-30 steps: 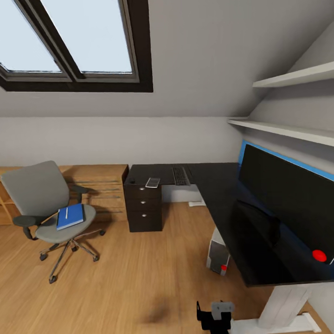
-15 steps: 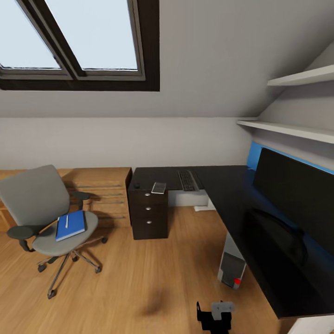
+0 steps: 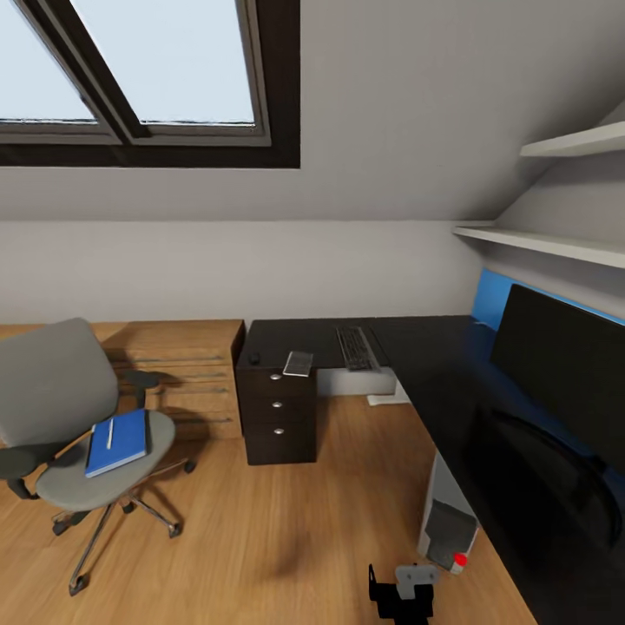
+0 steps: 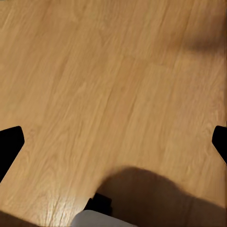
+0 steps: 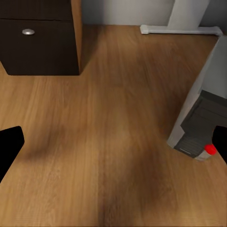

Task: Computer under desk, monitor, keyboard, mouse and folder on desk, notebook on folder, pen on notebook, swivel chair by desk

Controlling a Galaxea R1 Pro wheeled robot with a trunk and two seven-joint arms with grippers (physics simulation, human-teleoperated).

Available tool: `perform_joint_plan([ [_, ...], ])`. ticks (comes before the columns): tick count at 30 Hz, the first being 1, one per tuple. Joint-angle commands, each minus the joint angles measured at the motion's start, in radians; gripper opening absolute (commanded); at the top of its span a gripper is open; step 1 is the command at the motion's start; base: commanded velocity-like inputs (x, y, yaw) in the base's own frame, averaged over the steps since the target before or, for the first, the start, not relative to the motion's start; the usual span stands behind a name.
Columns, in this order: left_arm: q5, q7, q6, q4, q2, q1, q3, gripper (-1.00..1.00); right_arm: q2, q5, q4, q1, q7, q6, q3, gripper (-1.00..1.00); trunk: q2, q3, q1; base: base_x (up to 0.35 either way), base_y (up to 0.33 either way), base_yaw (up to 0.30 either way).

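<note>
Head view: swivel chair (folder aboard) stands apart from desk; both grippers spread, empty.

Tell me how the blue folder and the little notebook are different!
The folder is bright blue and lies on the swivel chair seat; the notebook is grey and lies on the black desk above the drawers. The folder looks bigger than the notebook. The folder has a white pen on it; the notebook has nothing on top. Both are flat rectangles lying down.
</note>
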Motion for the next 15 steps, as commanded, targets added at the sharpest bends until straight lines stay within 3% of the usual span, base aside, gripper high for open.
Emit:
perform_joint_plan([
  [1,0.007,0.006,-0.003,0.0,0.0,-0.001,-0.008,1.0,0.0,-0.004,0.001,-0.001,-0.006,-0.002,0.009,1.0,-0.001,-0.001,0.001,0.332,-0.029,0.0],
  [8,0.007,0.006,-0.003,0.002,0.0,-0.001,-0.008,1.0,0.002,-0.009,0.001,-0.001,-0.007,-0.004,0.009,1.0,-0.001,-0.001,0.001,0.116,-0.002,0.006],
  [15,0.005,0.006,-0.003,0.002,-0.001,-0.001,-0.009,1.0,0.003,-0.01,0.001,-0.001,-0.007,-0.005,0.009,1.0,-0.001,-0.002,0.001,0.046,0.0,0.19],
])
